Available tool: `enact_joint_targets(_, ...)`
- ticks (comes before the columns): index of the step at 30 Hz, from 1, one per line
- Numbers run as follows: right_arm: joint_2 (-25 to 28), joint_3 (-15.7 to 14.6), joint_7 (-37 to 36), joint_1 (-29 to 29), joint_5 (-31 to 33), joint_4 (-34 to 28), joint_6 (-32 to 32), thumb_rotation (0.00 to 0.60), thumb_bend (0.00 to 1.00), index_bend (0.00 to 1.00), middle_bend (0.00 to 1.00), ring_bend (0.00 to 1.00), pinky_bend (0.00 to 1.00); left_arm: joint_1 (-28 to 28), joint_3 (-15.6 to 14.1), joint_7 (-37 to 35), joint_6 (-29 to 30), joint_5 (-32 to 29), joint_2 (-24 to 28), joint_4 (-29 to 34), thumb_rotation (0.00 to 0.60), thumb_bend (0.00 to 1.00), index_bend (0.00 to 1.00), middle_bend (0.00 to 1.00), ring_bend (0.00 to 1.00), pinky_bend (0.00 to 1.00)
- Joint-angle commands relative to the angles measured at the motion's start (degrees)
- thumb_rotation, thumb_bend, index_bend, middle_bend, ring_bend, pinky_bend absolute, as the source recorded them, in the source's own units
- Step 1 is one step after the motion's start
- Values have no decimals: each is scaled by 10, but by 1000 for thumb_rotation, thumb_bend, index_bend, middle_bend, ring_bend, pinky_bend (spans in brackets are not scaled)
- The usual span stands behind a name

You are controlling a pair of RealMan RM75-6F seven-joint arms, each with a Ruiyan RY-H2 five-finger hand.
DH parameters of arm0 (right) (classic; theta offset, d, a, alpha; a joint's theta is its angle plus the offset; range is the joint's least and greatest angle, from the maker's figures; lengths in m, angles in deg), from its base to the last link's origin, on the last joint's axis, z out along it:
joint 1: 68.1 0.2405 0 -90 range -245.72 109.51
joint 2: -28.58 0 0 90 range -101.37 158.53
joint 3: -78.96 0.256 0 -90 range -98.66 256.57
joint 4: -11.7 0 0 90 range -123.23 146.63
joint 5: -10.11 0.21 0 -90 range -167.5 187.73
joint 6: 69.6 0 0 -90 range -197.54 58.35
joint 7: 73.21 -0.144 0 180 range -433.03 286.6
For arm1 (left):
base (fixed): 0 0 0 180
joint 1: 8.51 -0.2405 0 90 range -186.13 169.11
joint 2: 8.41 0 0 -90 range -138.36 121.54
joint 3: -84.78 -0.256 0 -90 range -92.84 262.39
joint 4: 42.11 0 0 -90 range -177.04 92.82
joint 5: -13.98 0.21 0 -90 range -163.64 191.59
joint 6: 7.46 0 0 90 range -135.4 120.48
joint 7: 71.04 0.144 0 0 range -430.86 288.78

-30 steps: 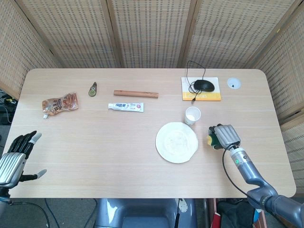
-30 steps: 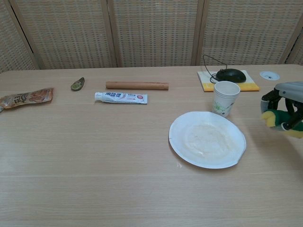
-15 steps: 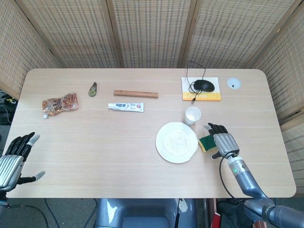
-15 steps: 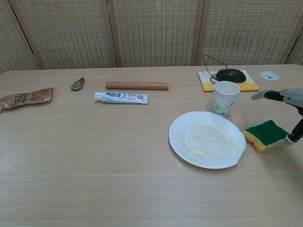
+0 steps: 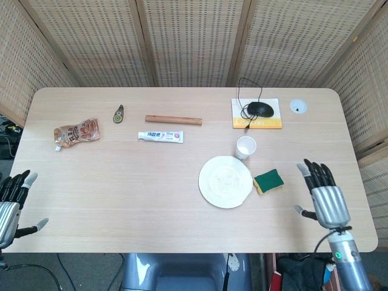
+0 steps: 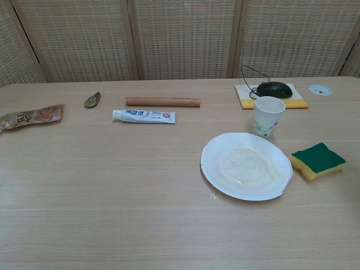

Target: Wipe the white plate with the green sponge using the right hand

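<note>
Green sponge with a yellow underside (image 5: 268, 180) lay flat on the wooden table (image 5: 151, 182), just beside the round white plate (image 5: 225, 181) and apart from the right hand (image 5: 324, 195), which hovered with fingers spread, holding nothing. Far across, the left hand (image 5: 11, 203) was likewise spread and empty.

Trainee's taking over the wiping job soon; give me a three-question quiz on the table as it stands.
1. True or false: the right hand holds the sponge.
2. Which item stands nearest the plate? A) cup B) toothpaste C) mouse
3. Fill in: the sponge lies on the table with its ___ face up.

Key: 1 false, it is open and apart from it; 2 A; 3 green.
</note>
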Motion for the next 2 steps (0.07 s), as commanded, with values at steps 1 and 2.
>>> enact_joint_targets(1,15,-21,-14,-44,-31,4,47,600,0,0,0,0,0,-3,-2,-2,4,2,-2,-4,600,0,0,0,0,0)
enact_joint_targets(2,19,-25,-20,-53,-35,3,54,600,0,0,0,0,0,-5,-2,-4,7,4,-3,-7,600,0,0,0,0,0)
